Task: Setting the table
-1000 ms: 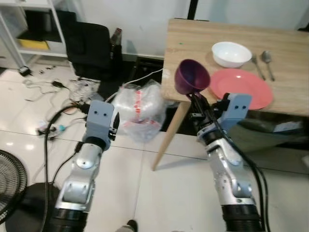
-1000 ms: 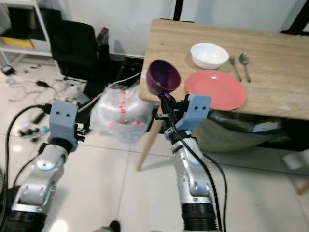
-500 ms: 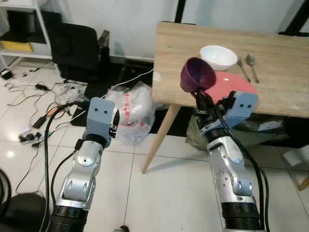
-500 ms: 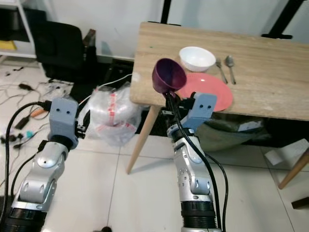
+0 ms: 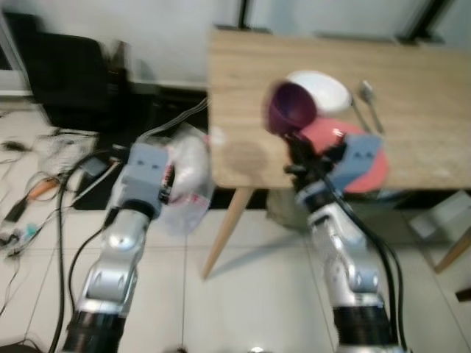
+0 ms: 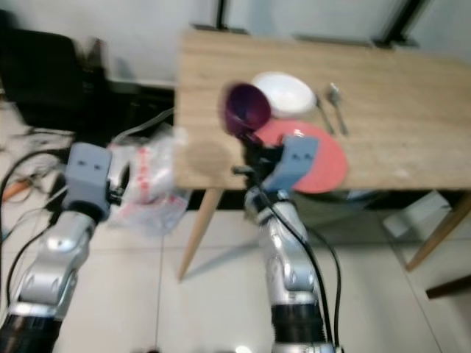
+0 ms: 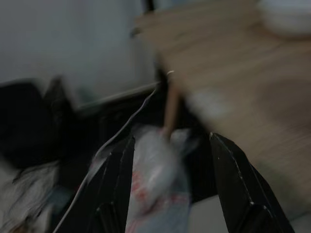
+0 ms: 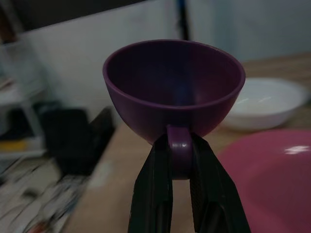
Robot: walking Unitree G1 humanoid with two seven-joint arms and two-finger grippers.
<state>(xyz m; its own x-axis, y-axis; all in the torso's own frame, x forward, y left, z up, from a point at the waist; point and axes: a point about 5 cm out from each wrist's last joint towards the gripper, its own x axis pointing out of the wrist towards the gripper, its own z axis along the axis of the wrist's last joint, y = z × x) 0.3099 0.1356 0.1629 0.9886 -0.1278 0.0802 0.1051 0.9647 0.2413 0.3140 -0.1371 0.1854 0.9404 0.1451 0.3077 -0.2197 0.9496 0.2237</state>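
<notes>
My right gripper [image 5: 296, 141] is shut on the handle of a purple cup [image 5: 291, 109], holding it upright over the near edge of the wooden table [image 5: 243, 81]. In the right wrist view the cup [image 8: 173, 90] sits above the two black fingers [image 8: 154, 187]. Behind the cup lie a pink plate [image 5: 375, 165], a white bowl [image 5: 326, 87] and a fork and spoon [image 5: 366, 99]. My left gripper [image 7: 170, 184] is open, held low to the left of the table, above the floor. The head views are blurred.
A clear plastic bag [image 5: 188, 176] lies on the floor by the table leg [image 5: 224, 228]. A black chair [image 5: 62, 66] stands at the back left, with cables [image 5: 29, 195] strewn over the white tiles. A white box [image 5: 450, 213] sits under the table's right side.
The camera has moved closer and turned right, so the table fills more of the view. The cup in my right gripper now hangs over the table top near the plate and bowl.
</notes>
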